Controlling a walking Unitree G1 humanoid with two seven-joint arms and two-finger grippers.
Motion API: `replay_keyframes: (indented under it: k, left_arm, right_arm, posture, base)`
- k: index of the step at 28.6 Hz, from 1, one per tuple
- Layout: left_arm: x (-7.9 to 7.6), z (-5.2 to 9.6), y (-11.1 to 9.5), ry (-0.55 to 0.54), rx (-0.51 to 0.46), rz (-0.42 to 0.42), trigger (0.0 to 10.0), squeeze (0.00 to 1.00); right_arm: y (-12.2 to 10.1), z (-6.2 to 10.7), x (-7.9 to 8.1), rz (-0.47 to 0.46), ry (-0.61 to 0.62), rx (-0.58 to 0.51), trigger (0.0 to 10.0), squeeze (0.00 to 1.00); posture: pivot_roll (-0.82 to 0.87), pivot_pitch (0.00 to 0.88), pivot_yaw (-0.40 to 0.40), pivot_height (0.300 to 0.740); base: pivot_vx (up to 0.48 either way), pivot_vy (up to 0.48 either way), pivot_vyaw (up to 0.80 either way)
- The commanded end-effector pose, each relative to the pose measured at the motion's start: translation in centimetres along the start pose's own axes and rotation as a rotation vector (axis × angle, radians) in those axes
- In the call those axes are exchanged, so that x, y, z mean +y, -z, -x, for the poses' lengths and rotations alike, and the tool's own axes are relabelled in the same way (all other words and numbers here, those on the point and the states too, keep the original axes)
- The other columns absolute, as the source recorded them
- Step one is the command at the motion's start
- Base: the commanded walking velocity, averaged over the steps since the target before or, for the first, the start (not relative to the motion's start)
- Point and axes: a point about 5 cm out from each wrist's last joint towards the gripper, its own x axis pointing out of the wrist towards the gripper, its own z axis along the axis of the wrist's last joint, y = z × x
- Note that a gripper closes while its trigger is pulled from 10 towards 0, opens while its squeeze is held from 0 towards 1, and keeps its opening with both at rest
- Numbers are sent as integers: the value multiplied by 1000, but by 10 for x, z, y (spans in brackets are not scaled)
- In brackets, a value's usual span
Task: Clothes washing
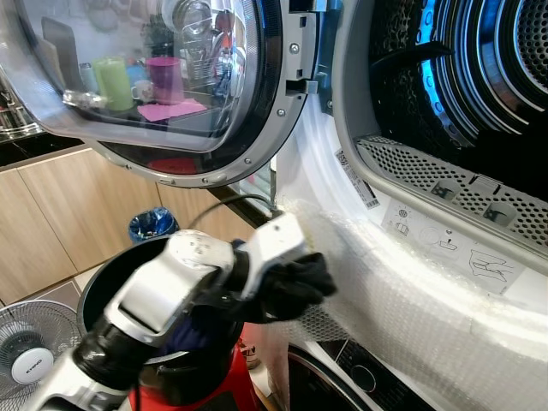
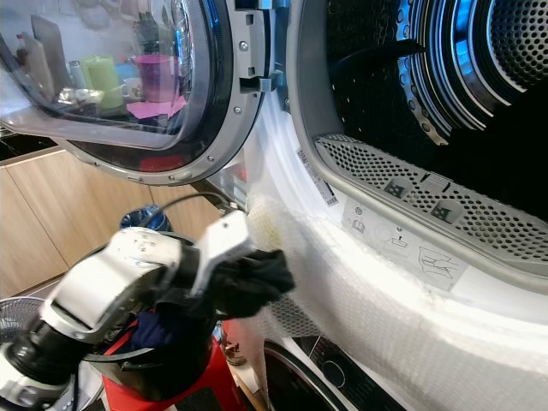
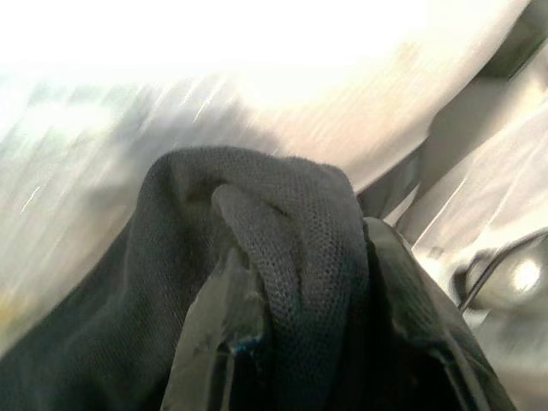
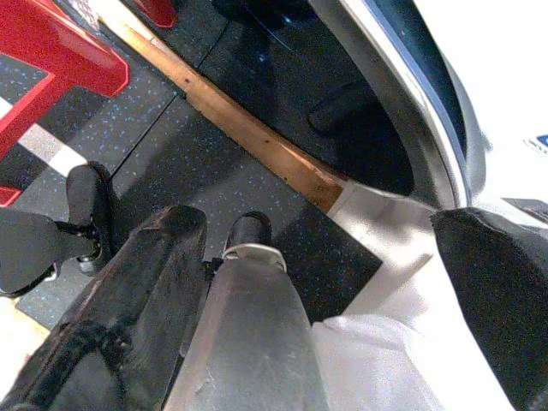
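My left gripper [image 1: 301, 287] is shut on a bunched black garment [image 1: 291, 289], held up against the bubble-wrapped front of the upper machine, just under its open drum [image 1: 467, 77]. In the left wrist view the black knit cloth [image 3: 282, 248] is pinched between the fingers [image 3: 218, 330], whose tips show on either side. The round glass door [image 1: 163, 81] stands swung open to the left. Below my left arm a black basket [image 1: 107, 287] rests on a red stool and holds dark blue clothing [image 2: 158, 330]. My right gripper [image 4: 317, 265] hangs open over the dark floor.
Bubble wrap [image 1: 419, 308] covers the machine's front panel. A second machine [image 1: 342, 377] sits underneath. A small white fan [image 1: 30, 351] and a blue bin [image 1: 152, 224] stand on the floor to the left, before wooden cabinets [image 1: 60, 214].
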Motion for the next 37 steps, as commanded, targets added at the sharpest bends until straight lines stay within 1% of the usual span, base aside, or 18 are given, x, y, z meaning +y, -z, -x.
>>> replay_keyframes:
  k: [1,2,6,9,12,14,15,17,18,19,24,25,26,29,30,33,36,37]
  left_arm:
    - [-7,-8,-18,67,-52,-42,0,0]
    - [-7,-8,-18,67,-52,-42,0,0]
    - [-22,-34,-27,197,-132,21,0,0]
    - [-27,-43,-28,228,-142,43,0,0]
    - [-34,-47,-28,282,-155,78,0,0]
    - [-36,-48,-18,279,-129,93,0,0]
    - [-36,-48,-18,279,-129,93,0,0]
    - [-36,-47,-11,270,-105,91,0,0]
    - [-37,-44,-3,270,-80,98,0,0]
    - [-37,-44,-3,270,-80,98,0,0]
    - [-31,-24,33,181,30,133,0,0]
    - [-30,-21,39,165,45,142,0,0]
    - [-30,-21,39,165,45,142,0,0]
    - [-26,-11,59,112,85,174,0,0]
    - [-26,-11,59,112,85,174,0,0]
    - [-22,-3,84,38,131,239,0,0]
    - [-19,-2,114,-44,211,272,0,0]
    - [-19,-2,114,-44,211,272,0,0]
  right_arm:
    - [-3,0,1,-14,0,-18,10000,0]
    - [-3,0,1,-14,0,-18,10000,0]
    - [-6,0,1,-8,-4,-27,10000,0]
    - [-7,0,2,-9,-4,-31,10000,0]
    - [-8,0,2,-10,-4,-34,10000,0]
    - [-7,0,3,-12,-4,-33,10000,0]
    - [-7,0,3,-12,-4,-33,10000,0]
    - [-6,0,2,-12,-2,-32,10000,0]
    - [-4,0,2,-13,-1,-31,10000,0]
    - [-4,0,2,-13,-1,-31,10000,0]
    - [3,1,-6,3,14,-34,10000,0]
    - [5,1,-8,14,16,-34,10000,0]
    - [5,1,-8,14,16,-34,10000,0]
    - [5,2,-15,46,33,-61,10000,0]
    - [5,2,-15,46,33,-61,10000,0]
    - [2,2,-22,46,38,-102,10000,0]
    - [0,4,-22,80,-17,-157,10000,0]
    - [0,4,-22,80,-17,-157,10000,0]
  posture:
    - [292,0,-11,740]
    - [292,0,-11,740]
    - [279,0,-10,740]
    - [275,0,-9,740]
    - [275,0,-9,740]
    - [263,0,-5,740]
    - [263,0,-5,740]
    - [263,0,-5,740]
    - [259,0,-4,740]
    - [259,0,-4,740]
    - [253,0,-17,740]
    - [253,0,-20,740]
    - [253,0,-20,740]
    - [239,0,-24,740]
    - [239,0,-24,740]
    - [239,0,-24,740]
    - [230,0,-32,740]
    - [230,0,-32,740]
  base:
    - [0,0,0]
    - [0,0,0]
    - [0,0,0]
    - [0,0,0]
    - [0,0,0]
    - [0,0,0]
    - [0,0,0]
    - [0,0,0]
    - [0,0,0]
    - [0,0,0]
    - [0,0,0]
    - [0,0,0]
    - [0,0,0]
    - [0,0,0]
    - [0,0,0]
    - [0,0,0]
    - [0,0,0]
    - [0,0,0]
